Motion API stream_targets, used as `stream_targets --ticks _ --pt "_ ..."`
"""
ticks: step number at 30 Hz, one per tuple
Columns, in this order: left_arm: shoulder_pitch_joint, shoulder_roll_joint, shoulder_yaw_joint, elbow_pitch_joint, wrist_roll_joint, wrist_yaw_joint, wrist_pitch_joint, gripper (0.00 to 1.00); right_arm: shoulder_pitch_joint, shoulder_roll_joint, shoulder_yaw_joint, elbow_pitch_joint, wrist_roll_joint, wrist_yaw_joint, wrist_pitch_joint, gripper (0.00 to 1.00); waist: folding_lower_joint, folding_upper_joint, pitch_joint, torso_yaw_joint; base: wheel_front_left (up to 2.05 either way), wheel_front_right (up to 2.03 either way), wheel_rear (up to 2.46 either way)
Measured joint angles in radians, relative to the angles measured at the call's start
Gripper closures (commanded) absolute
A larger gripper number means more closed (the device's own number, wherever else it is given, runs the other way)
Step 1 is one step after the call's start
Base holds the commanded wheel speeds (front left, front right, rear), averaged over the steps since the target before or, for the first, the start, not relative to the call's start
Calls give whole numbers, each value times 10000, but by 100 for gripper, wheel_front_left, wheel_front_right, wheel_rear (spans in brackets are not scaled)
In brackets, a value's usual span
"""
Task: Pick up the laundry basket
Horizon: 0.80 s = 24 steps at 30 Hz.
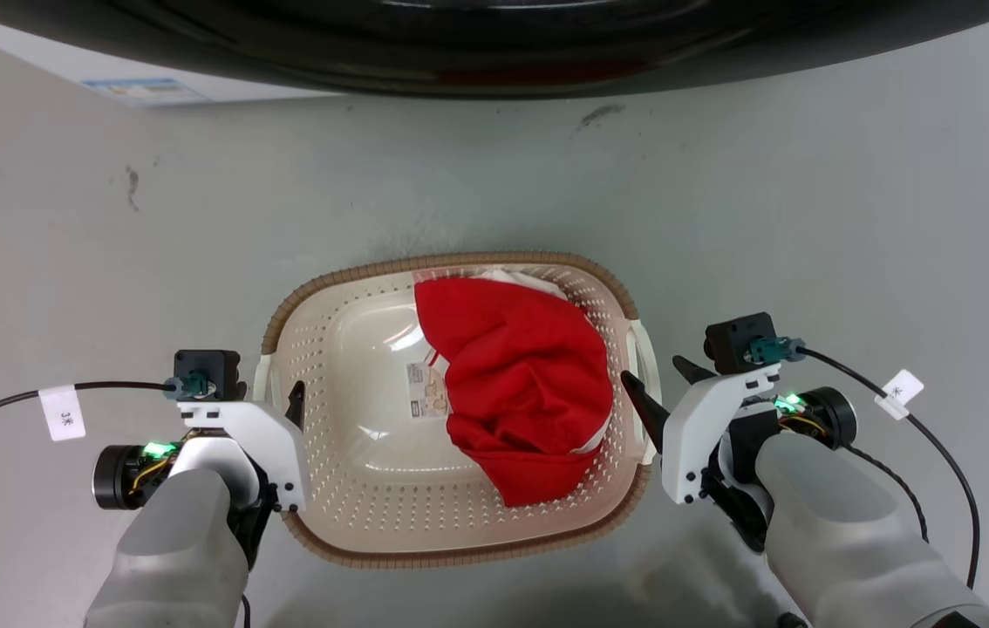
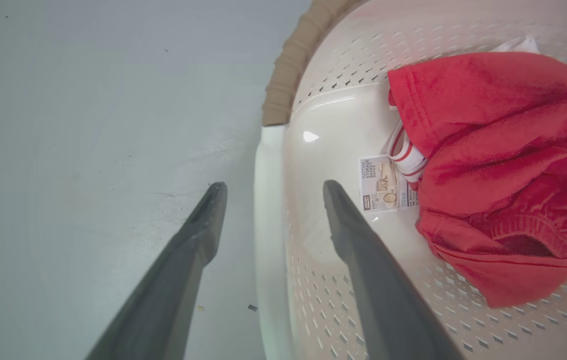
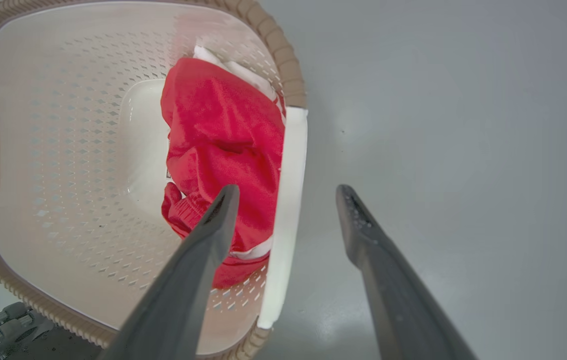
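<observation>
Grey floor (image 1: 808,218) bears the laundry basket (image 1: 355,497); its sticker (image 2: 386,184) reads "STORAGE BASKET".

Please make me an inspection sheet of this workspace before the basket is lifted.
Surface: grey floor, some dark scuff marks.
Job's things: laundry basket stands on the floor; red garment over a white cloth in it, label on its base.
Clutter: nothing seen.
Grippers: left gripper open, astride the left handle; right gripper open, astride the right handle.
Cables: left wrist cable and right wrist cable, black, tagged, clear of the basket.
Surroundings: dark curved machine front beyond the basket.
</observation>
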Motion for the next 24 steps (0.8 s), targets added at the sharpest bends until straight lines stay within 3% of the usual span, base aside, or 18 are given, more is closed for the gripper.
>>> stream_targets --ticks 15,16,17,19,20,22,24 --pt "-318 -127 -228 148 -219 -4 79 0 -494 0 794 259 719 0 238 1 -1 0 726 218 0 0 0" --pt "-339 -140 -259 151 -221 -4 81 0 -523 0 826 295 779 0 307 46 -1 0 743 230 0 0 0" --pt "-368 -165 -297 155 -234 -4 107 0 -568 0 851 334 813 0 316 55 -1 0 759 247 0 0 0" --pt "-432 -209 -343 157 -267 -4 125 0 -649 0 917 364 915 0 399 100 -1 0 781 285 0 0 0" --pt "-463 -245 -366 159 -334 -4 190 7 -658 0 938 376 963 0 397 100 -1 0 790 302 0 0 0" --pt "-494 -318 -443 163 -431 -6 240 100 -669 0 976 424 1043 0 349 100 0 0 794 331 0 0 0" --pt "-503 -376 -539 163 -541 -6 274 100 -709 0 1034 437 1116 0 337 100 -1 0 794 343 0 0 0"
